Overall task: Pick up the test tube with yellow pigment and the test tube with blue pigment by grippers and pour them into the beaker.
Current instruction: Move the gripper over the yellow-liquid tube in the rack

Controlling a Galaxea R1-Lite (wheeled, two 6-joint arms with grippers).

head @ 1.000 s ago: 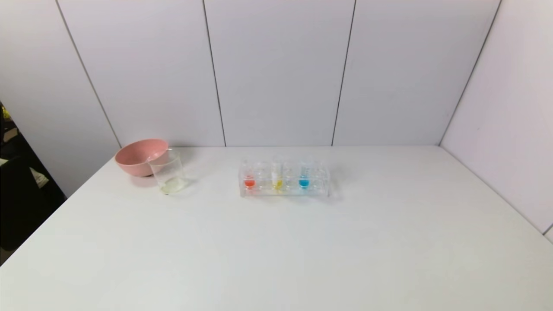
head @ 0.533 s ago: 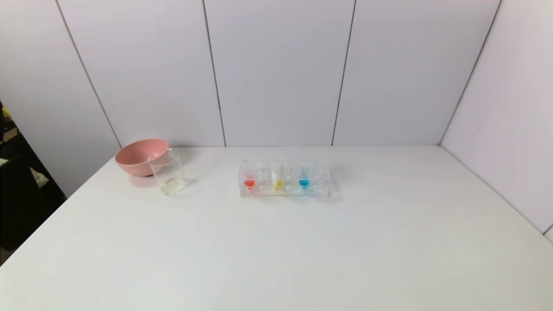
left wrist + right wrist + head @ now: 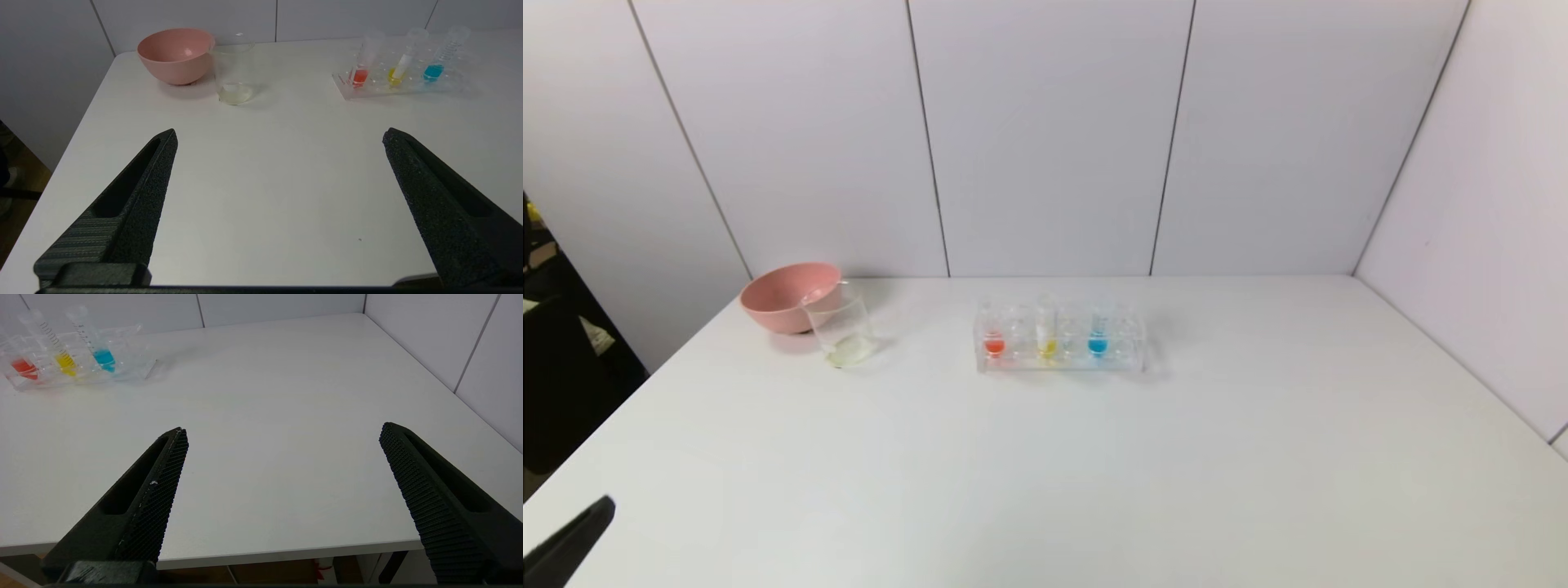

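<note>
The yellow test tube (image 3: 1046,336) and the blue test tube (image 3: 1098,335) stand upright in a clear rack (image 3: 1127,355) at the table's middle back. They also show in the left wrist view, yellow (image 3: 399,69) and blue (image 3: 437,65), and in the right wrist view, yellow (image 3: 61,355) and blue (image 3: 100,351). The clear beaker (image 3: 840,325) stands to the left of the rack, also in the left wrist view (image 3: 233,65). My left gripper (image 3: 280,136) is open and empty over the table's front left; one fingertip (image 3: 572,543) shows in the head view. My right gripper (image 3: 284,430) is open and empty above the front right edge.
A tube with red-orange liquid (image 3: 994,336) stands at the rack's left end. A pink bowl (image 3: 786,296) sits behind the beaker at the back left. White walls close the back and right. The table's front edge (image 3: 286,551) lies just under my right gripper.
A black fingertip of my left gripper has come into the head view at the bottom left corner. The tubes, rack, beaker and bowl have not moved.
</note>
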